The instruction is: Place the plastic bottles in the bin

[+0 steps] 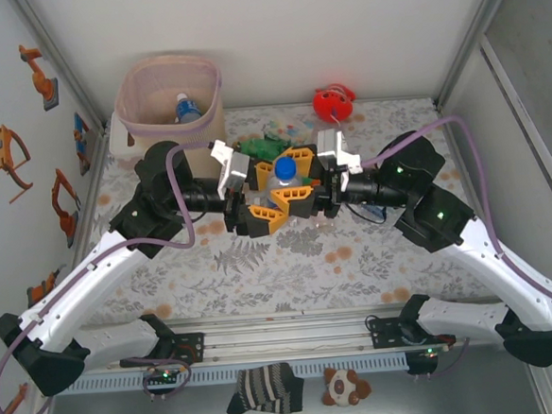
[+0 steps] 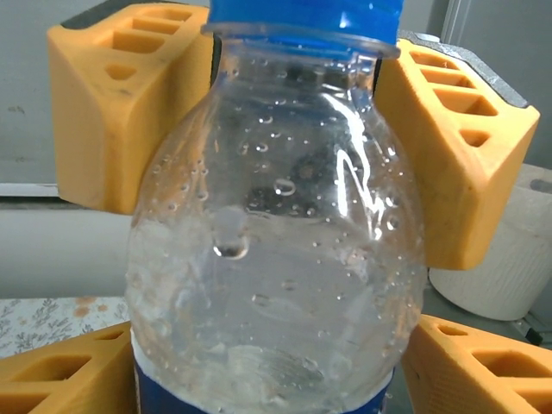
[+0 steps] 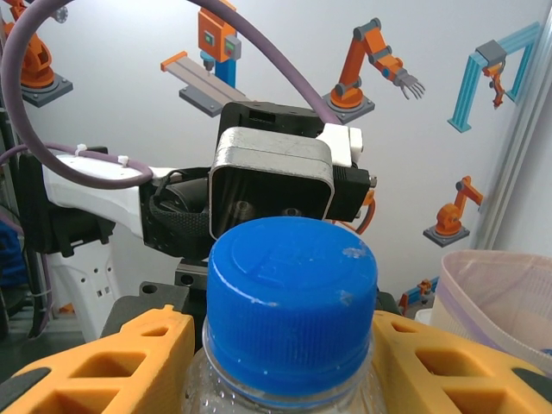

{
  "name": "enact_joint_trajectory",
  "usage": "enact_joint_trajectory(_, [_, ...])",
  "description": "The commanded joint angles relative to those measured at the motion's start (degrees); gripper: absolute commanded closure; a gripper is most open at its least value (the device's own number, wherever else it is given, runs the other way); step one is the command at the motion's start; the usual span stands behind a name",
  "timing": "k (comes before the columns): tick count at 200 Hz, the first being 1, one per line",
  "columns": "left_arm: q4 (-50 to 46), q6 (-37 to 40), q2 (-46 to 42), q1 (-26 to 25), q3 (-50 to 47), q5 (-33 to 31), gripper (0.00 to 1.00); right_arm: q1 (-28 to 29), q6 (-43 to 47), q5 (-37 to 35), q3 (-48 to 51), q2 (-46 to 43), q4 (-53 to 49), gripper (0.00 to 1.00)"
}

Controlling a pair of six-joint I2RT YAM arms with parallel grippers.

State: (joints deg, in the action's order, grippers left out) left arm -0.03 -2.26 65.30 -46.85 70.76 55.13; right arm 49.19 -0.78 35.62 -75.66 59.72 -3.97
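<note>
Glistening clear bottle, blue-capped, droplet-beaded.

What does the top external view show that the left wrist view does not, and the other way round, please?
From above: the pink bin with a bottle in it, and the red toy at the table's far edge. Left wrist: droplets clinging inside the clear wall, and the blue label at the bottom. Shared: the blue-capped bottle flanked by orange fingers.

The patterned table bears a green packet just beyond the left gripper, the bin farther left, and a red toy beyond the right gripper.
</note>
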Motion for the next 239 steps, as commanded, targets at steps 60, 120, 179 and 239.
enact_joint_trajectory(60, [-1.0, 1.9, -0.4, -1.0, 1.7, 1.4, 0.37, 1.6, 0.5, -1.9, -1.6, -2.2, 3.5, 0.59])
enact_joint_trajectory(120, [-0.9, 2.3, -0.5, -1.3, 1.8, 1.2, 0.46, 2.1, 0.4, -2.5, -1.5, -2.5, 3.2, 0.59])
enact_joint_trajectory(179, [-2.4, 2.9, -0.8, -1.3, 2.3, 0.5, 0.5, 2.1, 0.8, -4.0, -1.3, -2.8, 2.0, 0.48])
enact_joint_trajectory(239, [-4.8, 4.5, -1.3, -1.1, 2.7, -3.5, 0.5, 2.1, 1.8, -10.4, 1.1, -6.5, 0.6, 0.32])
